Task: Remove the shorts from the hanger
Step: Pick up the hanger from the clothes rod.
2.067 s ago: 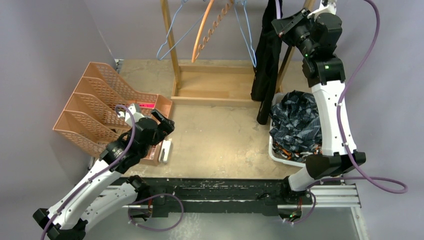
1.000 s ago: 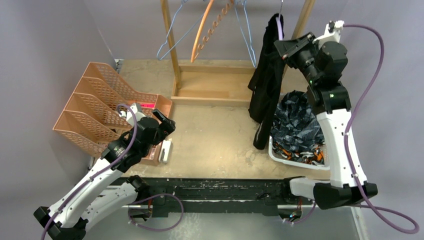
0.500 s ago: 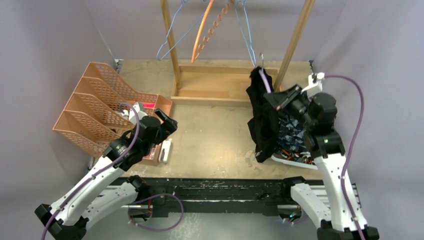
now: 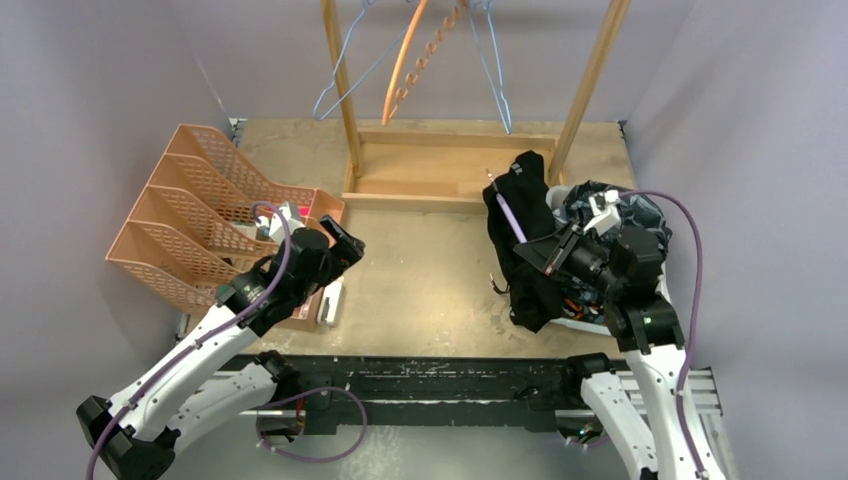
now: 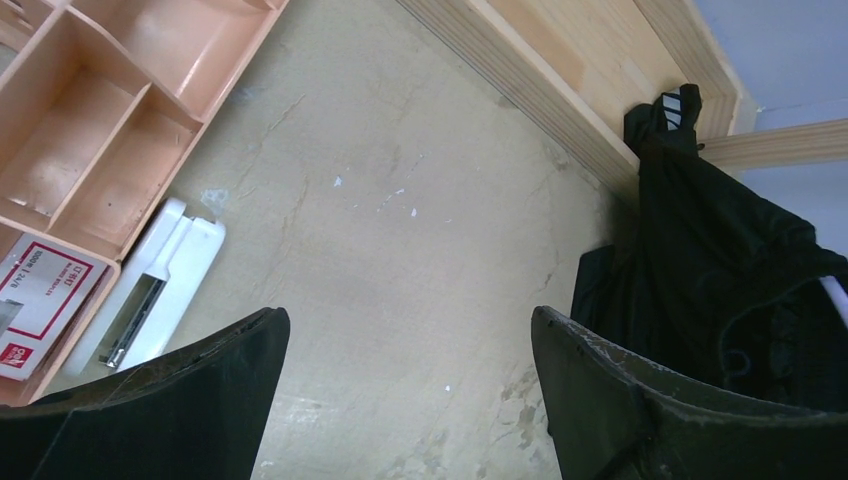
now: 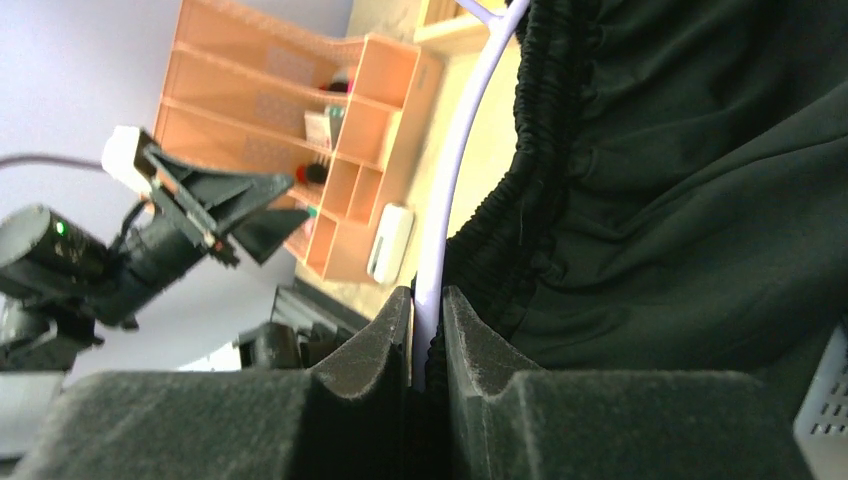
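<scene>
At desk's [image 4: 430, 270] right, beside basket [image 4: 575, 322]: black shorts [image 4: 525, 260], draped on lilac hanger [image 6: 455, 170] pinched by right claw [image 6: 427, 300]. Left claw [image 5: 408, 320] spread, empty. Fabric judged soft, light, limp; take hold at elastic waistband [image 6: 545, 150].

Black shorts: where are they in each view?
Top external: black shorts right of centre, on the hanger.
Left wrist: black shorts at the right edge.
Right wrist: black shorts fill the upper right.
Shared landmark: orange organiser, left in all three.
</scene>
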Robot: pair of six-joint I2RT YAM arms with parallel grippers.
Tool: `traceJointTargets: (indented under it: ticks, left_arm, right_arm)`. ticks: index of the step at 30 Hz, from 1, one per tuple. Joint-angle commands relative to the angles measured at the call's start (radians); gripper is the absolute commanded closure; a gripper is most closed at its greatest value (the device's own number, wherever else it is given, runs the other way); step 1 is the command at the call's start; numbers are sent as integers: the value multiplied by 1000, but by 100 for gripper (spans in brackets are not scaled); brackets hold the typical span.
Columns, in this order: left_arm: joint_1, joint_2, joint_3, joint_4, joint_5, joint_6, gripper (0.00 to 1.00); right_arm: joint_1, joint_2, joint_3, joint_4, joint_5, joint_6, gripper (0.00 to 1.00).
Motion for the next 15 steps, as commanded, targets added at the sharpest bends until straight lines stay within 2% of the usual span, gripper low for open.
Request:
traceJointTargets:
  ticks: [1,3,9,15]
  left_arm:
    - [5,-1,3,58,12,2,12]
    - [5,-3,-4,72,15,1,15]
    - [5,6,-5,114,29,7,17]
    - [6,11,-33,192,111,13,16]
  right_arm:
    - [0,58,6,79,-206,-101,100]
    - [6,62,6,111,-207,-92,100]
    - [55,107,-14,224,-288,-70,100]
    - [248,132,-9,377,-290,-39,100]
